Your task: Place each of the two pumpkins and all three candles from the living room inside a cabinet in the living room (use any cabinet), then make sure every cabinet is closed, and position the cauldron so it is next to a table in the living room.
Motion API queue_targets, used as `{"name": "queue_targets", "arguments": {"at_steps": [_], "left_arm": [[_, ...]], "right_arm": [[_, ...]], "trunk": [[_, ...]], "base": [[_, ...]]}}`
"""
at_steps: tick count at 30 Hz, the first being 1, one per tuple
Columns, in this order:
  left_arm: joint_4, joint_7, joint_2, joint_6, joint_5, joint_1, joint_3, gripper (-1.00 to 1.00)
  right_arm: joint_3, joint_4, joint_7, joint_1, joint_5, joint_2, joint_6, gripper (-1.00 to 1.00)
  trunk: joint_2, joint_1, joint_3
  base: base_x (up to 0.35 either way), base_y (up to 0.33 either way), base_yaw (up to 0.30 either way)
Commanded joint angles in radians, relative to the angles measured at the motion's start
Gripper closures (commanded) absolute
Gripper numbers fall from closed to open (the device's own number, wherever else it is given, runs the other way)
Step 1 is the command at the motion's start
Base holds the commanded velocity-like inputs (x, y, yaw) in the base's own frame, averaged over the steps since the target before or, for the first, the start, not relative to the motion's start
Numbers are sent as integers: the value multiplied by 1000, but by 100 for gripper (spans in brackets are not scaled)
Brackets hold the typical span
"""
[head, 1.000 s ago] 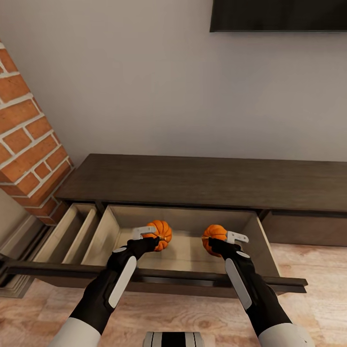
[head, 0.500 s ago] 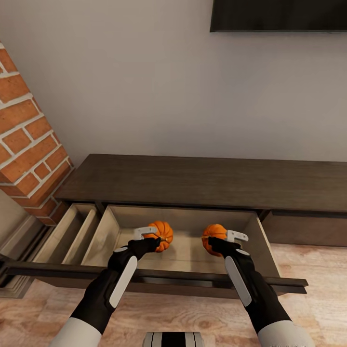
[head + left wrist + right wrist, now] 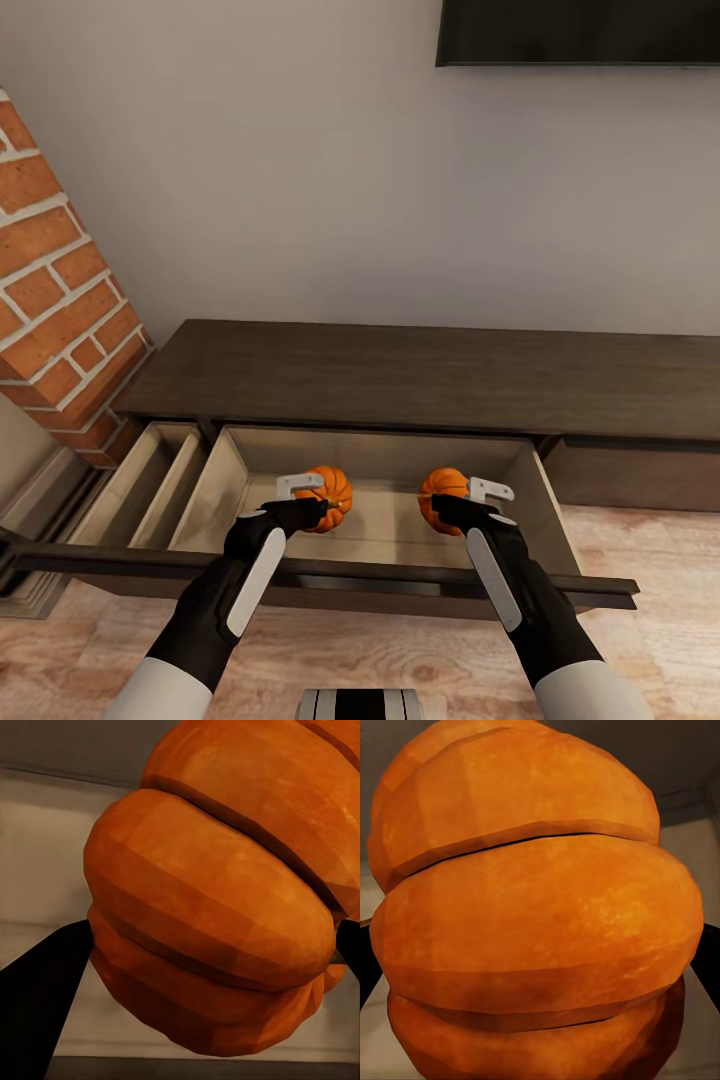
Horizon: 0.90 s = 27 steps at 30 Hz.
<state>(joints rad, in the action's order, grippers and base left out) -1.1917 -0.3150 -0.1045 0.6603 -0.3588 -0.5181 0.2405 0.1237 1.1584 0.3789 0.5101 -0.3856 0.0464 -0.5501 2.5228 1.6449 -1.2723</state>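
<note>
Both small orange ribbed pumpkins are being set into the pulled-out drawer (image 3: 545,500) of the long dark-brown wooden cabinet (image 3: 420,375): the left gripper (image 3: 312,502) is clenched on one pumpkin (image 3: 330,494) and the right gripper (image 3: 456,503) on the other (image 3: 442,492), each low over the pale beige drawer floor (contact with it cannot be told). Next, I judge, both claws should release and lift clear of the dark drawer front (image 3: 330,572), which lies across the arms' way back. A red brick pillar (image 3: 60,290) flanks the left, and a second open drawer (image 3: 150,480) sits beside.
</note>
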Motion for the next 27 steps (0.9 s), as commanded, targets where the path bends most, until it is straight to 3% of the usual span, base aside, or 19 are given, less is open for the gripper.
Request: {"name": "queue_targets", "arguments": {"at_steps": [1, 3, 4, 14, 15, 23, 27], "left_arm": [[-4, -10, 0, 5, -11, 0, 1, 100], [-6, -10, 0, 8, -12, 0, 1, 100], [-7, -10, 0, 9, -12, 0, 1, 100], [-8, -10, 2, 9, -13, 0, 1, 100], [-8, -10, 2, 9, -14, 0, 1, -100], [-16, -8, 2, 9, -16, 0, 0, -100], [-19, -7, 2, 10, -17, 0, 0, -100]], "right_arm": [[2, 1, 11, 1, -10, 0, -2, 100], [2, 1, 11, 1, -10, 0, -2, 100], [2, 1, 11, 1, -10, 0, -2, -100], [2, 0, 11, 1, -9, 0, -6, -100], [2, 0, 11, 1, -9, 0, -6, -100], [2, -2, 11, 1, -9, 0, -7, -100], [2, -2, 11, 1, -9, 0, -7, -100]], "trunk": [[0, 0, -1], [0, 0, -1], [0, 0, -1], [0, 0, -1], [0, 0, -1], [0, 0, -1], [-1, -2, 15]], "base": [[0, 0, 0], [0, 0, 0], [0, 0, 0], [0, 0, 0], [0, 0, 0], [0, 0, 0], [0, 0, 0]]}}
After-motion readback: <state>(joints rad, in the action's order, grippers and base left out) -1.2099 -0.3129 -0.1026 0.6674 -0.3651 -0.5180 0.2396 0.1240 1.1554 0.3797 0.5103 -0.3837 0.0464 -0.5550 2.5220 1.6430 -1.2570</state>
